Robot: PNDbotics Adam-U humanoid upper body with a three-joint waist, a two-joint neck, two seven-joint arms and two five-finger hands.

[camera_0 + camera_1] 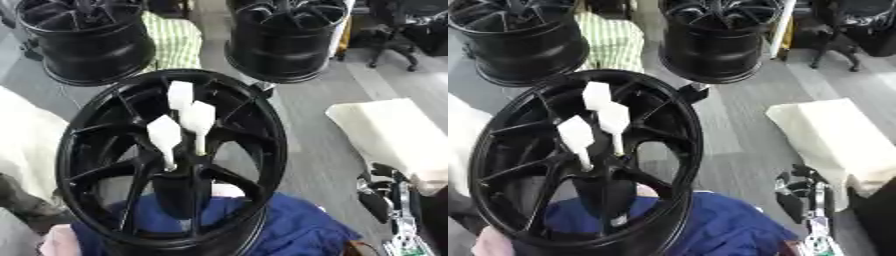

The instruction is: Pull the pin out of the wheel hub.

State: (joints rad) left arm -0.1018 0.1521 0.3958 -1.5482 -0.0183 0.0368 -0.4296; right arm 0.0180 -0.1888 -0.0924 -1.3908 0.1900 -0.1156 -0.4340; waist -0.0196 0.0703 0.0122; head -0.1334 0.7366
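A black spoked wheel hub point(254, 125) stands tilted in the middle, with its open face towards me. Three white pins with chunky cube-shaped heads stick out of its centre: one at the top point(179, 94), one in the middle point(199, 120) and one lower left point(164, 133). Their thin shafts run down into the hub's centre boss point(179, 172). My right hand point(383, 196) rests open at the lower right, fingers up, well away from the wheel and holding nothing. No left hand shows. A dark shape point(19, 200) at the left edge is unclear.
Two more black wheels stand behind, left point(83, 42) and right point(284, 42), with a green striped cloth point(178, 40) between them. A blue cloth point(302, 232) lies under the hub. A cream pad point(394, 135) sits at the right, on grey floor.
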